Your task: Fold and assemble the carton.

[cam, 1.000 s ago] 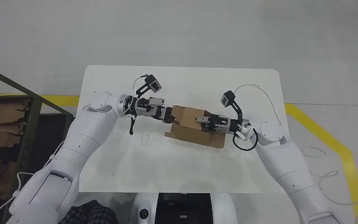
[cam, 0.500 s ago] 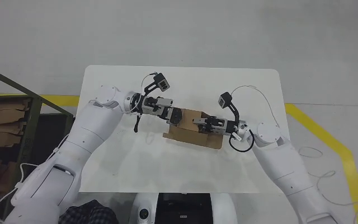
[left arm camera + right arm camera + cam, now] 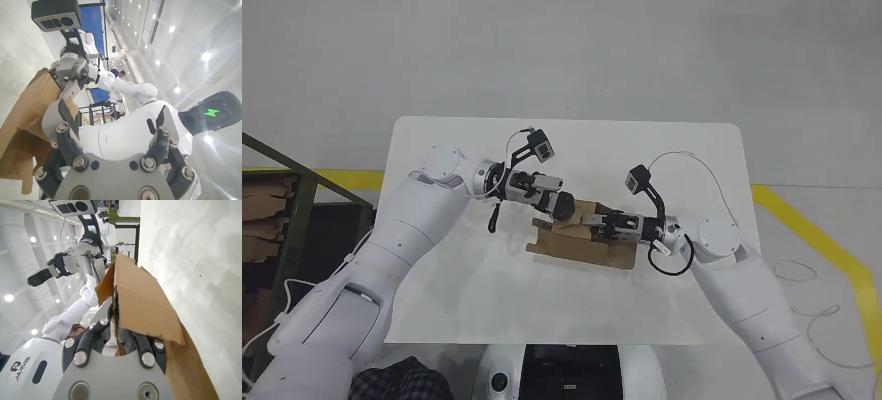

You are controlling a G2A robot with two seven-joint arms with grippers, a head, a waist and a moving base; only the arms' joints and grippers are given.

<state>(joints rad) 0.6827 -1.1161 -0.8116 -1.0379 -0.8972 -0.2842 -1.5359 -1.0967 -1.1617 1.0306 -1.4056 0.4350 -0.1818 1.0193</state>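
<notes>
A brown cardboard carton [image 3: 577,242], partly folded with loose flaps, is held up over the middle of the white table [image 3: 442,290]. My right gripper [image 3: 600,222] holds it from the right side. In the right wrist view this gripper [image 3: 114,311] is shut on the edge of a carton [image 3: 143,306] panel. My left gripper [image 3: 564,206] sits at the carton's far left corner. In the left wrist view the left gripper [image 3: 113,109] is open wide. One of its fingers [image 3: 66,115] rests against a carton [image 3: 24,117] flap, the other stands free.
A green rack [image 3: 282,200] holding flat cardboard stands off the table's left edge. A yellow floor line [image 3: 812,240] runs to the right. A white cable [image 3: 712,170] loops above the right arm. Bare table surface lies in front of and behind the carton.
The left gripper has moved right, onto the carton's corner. The right gripper has pulled slightly left and nearer, and the carton has shifted left with its panel raised.
</notes>
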